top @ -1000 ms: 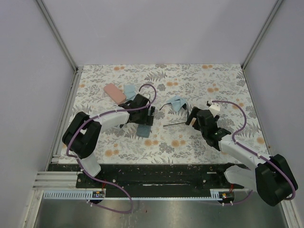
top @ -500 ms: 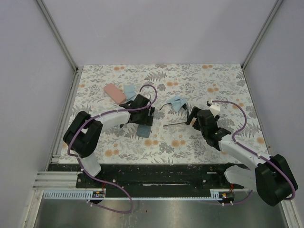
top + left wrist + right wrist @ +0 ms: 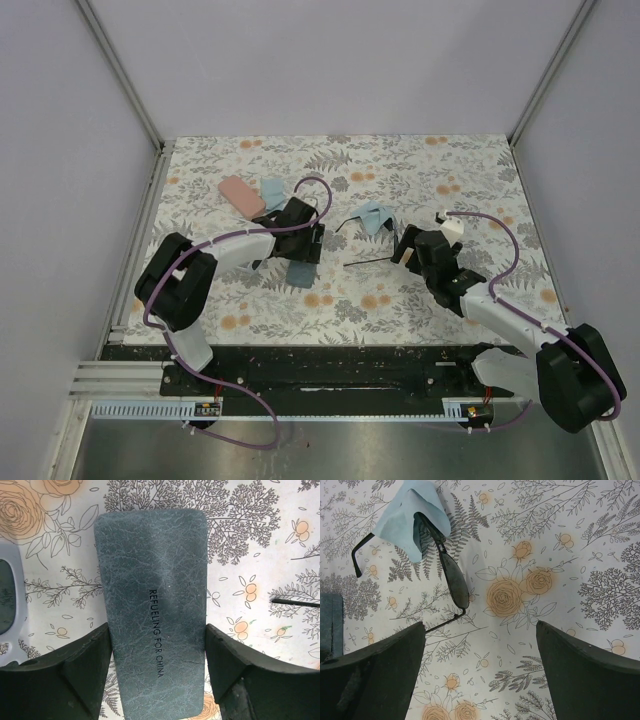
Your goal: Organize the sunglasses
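1. Straddling the grey-blue case [image 3: 150, 580], the left gripper [image 3: 157, 640] has one finger at each long edge. It clamps the case.
2. The right gripper [image 3: 480, 630] hangs fully spread above the floral table [image 3: 600, 540], holding nothing.
3. The whitish-framed sunglasses [image 3: 7, 610] lie just beside the case, cut off by the left wrist view's edge.
4. The black-framed sunglasses [image 3: 452, 575] lie unfolded beyond the right gripper, untouched. A light blue cloth [image 3: 410, 515] covers their far end.

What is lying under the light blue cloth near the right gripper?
The black-framed sunglasses lie partly under the cloth. One lens and both temples stick out. The other lens is partly covered, so only part of it can be seen.
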